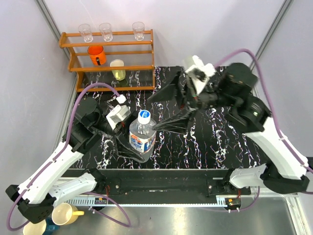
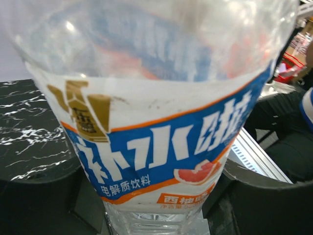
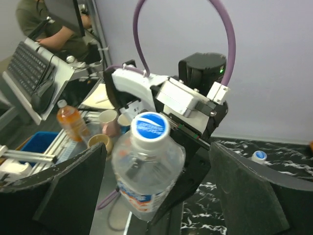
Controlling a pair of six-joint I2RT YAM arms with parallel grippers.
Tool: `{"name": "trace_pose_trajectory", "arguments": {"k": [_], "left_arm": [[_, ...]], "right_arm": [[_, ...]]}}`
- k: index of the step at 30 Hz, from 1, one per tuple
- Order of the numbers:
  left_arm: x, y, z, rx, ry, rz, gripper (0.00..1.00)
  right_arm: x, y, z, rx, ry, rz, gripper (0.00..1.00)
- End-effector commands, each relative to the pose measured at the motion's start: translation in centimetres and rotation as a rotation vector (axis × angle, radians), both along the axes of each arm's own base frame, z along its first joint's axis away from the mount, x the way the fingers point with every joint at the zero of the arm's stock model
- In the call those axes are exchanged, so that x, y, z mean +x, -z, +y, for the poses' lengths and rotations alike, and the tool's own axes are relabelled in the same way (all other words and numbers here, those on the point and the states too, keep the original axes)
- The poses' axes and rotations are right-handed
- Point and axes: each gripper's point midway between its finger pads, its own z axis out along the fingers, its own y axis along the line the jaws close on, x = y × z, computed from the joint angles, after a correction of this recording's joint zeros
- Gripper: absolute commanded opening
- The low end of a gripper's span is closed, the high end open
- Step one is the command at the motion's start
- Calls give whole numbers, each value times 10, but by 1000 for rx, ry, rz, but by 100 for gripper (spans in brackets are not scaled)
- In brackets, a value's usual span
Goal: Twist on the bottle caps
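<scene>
A clear bottle [image 1: 142,138] with a blue, white and orange label [image 2: 161,147] is held tilted above the black marble table [image 1: 220,142]. My left gripper [image 1: 138,147] is shut on its lower body, one dark finger [image 2: 34,196] on each side. A white cap with a blue top [image 1: 144,116] sits on the bottle's neck [image 3: 150,128]. My right gripper [image 1: 162,108] is open, its fingers [image 3: 68,191] spread wide on either side of the cap and apart from it. A second small cap [image 3: 258,156] lies loose on the table behind the left arm [image 1: 121,99].
A wooden rack [image 1: 110,58] at the back left holds three clear glasses, an orange cup [image 1: 96,55] and a yellow cup [image 1: 117,69]. Mugs [image 1: 66,214] sit below the table's near edge at the left. Purple cables loop from both arms.
</scene>
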Motion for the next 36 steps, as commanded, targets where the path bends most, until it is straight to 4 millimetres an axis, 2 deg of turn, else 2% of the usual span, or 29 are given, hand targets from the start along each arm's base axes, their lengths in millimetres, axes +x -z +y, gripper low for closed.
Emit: {"name": "trace_pose_trajectory", "arguments": {"k": [1, 8, 18, 22, 32, 35, 36], "left_arm": [[-21, -6, 13, -25, 143, -64, 29], [-17, -6, 10, -41, 113, -79, 29], [-8, -7, 4, -55, 40, -81, 29], [-4, -7, 3, -63, 16, -94, 28], [4, -1, 0, -53, -34, -90, 27], [9, -2, -2, -53, -63, -93, 27], [11, -2, -3, -54, -80, -93, 27]], "right_arm": [[-14, 4, 11, -15, -188, 25, 93], [-19, 0, 19, 27, -287, 32, 88], [-24, -2, 20, 60, -347, 67, 76], [-27, -5, 19, 77, -369, 61, 67], [-28, -6, 19, 84, -382, 78, 53], [-28, -5, 20, 81, -382, 82, 47], [-27, -5, 19, 82, -376, 77, 42]]}}
